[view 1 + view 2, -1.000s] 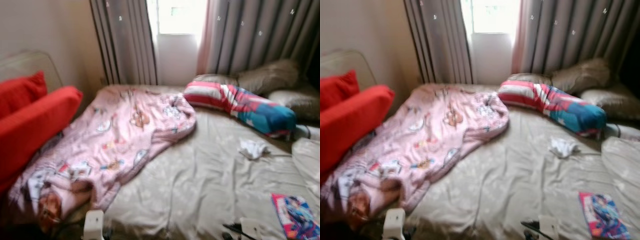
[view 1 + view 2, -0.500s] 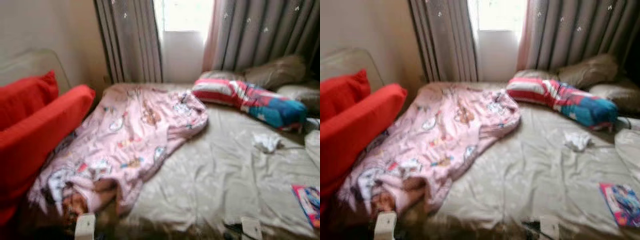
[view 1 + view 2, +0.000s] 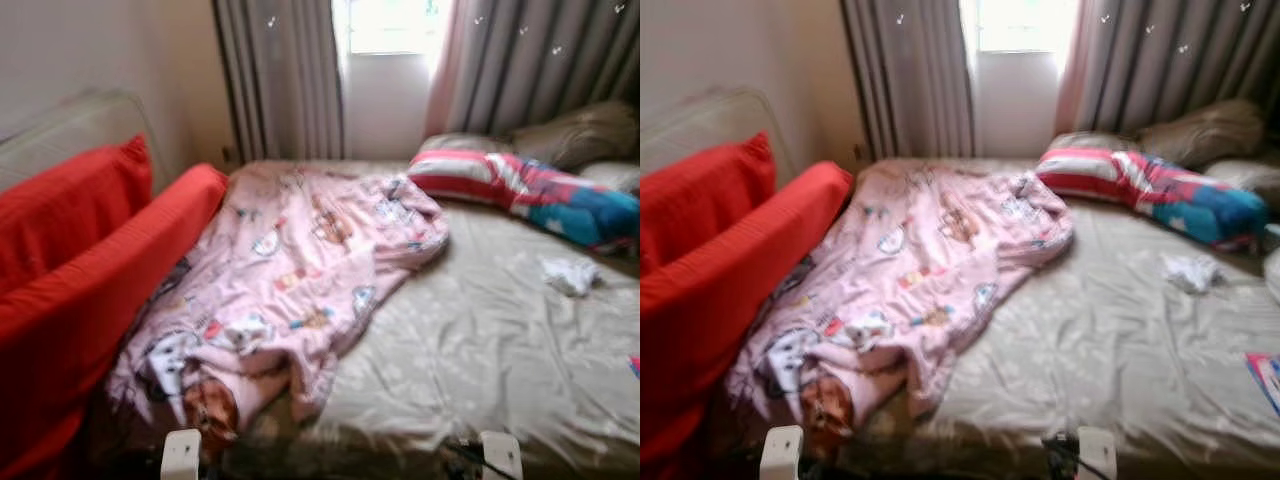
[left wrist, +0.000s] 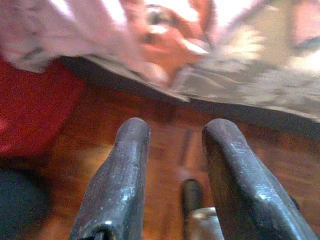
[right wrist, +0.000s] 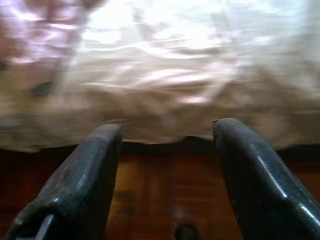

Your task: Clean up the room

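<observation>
Swinging left, my view is pushing the pillow and magazine rightward | pink blanket (image 3: 300,270) is lying crumpled mid-frame on the bed (image 3: 500,350), beside the red cushions (image 3: 90,260) | left tool (image 4: 172,170) and right tool (image 5: 165,175) are hanging parted, empty | judging: approaching the blanket.

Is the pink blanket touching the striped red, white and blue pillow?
Cannot tell. In the left eye view the pink blanket bunches up right beside the striped pillow, but blur hides whether a strip of sheet separates them.
</observation>
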Motion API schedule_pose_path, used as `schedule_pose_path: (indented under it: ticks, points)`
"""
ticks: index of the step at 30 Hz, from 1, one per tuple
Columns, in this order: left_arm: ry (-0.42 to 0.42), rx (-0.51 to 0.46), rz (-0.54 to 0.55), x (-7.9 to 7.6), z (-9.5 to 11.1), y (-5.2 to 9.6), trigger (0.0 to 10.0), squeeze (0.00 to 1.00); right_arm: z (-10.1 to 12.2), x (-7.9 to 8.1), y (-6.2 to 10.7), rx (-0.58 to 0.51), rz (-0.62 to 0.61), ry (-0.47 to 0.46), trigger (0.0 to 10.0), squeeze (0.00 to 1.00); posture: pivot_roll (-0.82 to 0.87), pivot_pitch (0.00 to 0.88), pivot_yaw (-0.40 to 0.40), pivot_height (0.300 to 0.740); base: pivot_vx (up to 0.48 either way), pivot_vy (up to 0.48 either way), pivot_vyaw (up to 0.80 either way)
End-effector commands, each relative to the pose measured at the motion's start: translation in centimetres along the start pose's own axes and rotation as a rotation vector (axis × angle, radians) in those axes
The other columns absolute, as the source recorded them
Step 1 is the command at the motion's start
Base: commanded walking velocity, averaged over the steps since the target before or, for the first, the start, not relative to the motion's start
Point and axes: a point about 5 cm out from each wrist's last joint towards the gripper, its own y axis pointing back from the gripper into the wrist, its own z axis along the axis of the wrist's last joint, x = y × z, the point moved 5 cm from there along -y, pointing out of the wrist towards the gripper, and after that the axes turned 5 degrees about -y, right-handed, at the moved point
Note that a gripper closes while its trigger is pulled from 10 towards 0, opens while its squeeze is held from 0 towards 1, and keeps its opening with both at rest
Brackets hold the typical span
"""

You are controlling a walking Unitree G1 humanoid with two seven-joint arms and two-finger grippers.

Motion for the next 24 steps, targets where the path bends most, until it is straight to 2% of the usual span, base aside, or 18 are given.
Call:
schedule_pose_path:
  ticks: [1,7,14,19,24]
  points:
    - [-0.015,-0.005,-0.013,-0.5,0.4,-0.1,10.0,0.0,0.0,-1.1,0.2,0.001,-0.026,0.004,10.0,0.0,-0.05,0.027,0.045,0.74,0.0,0.274,0.0]
    - [-0.019,-0.025,-0.004,0.7,1.1,-0.1,10.0,0.0,0.1,-1.0,0.2,-0.003,-0.024,0.003,10.0,0.0,-0.05,0.03,0.044,0.74,0.0,0.0,0.0]
    - [-0.002,-0.018,-0.009,1.2,0.5,0.1,10.0,0.0,0.1,-1.0,0.2,-0.008,-0.023,-0.003,10.0,0.0,-0.05,0.028,0.045,0.74,0.0,0.0,0.0]
    - [0.001,-0.006,-0.02,0.4,-0.2,0.2,10.0,0.0,0.3,-0.9,0.2,-0.017,-0.019,0.011,10.0,0.0,-0.05,0.025,0.048,0.74,0.0,0.0,0.0]
    - [-0.004,0.004,-0.029,-0.3,-0.6,0.2,10.0,0.0,0.3,-0.8,0.2,-0.023,-0.01,0.016,10.0,0.0,-0.06,0.019,0.051,0.74,0.0,0.0,0.77]
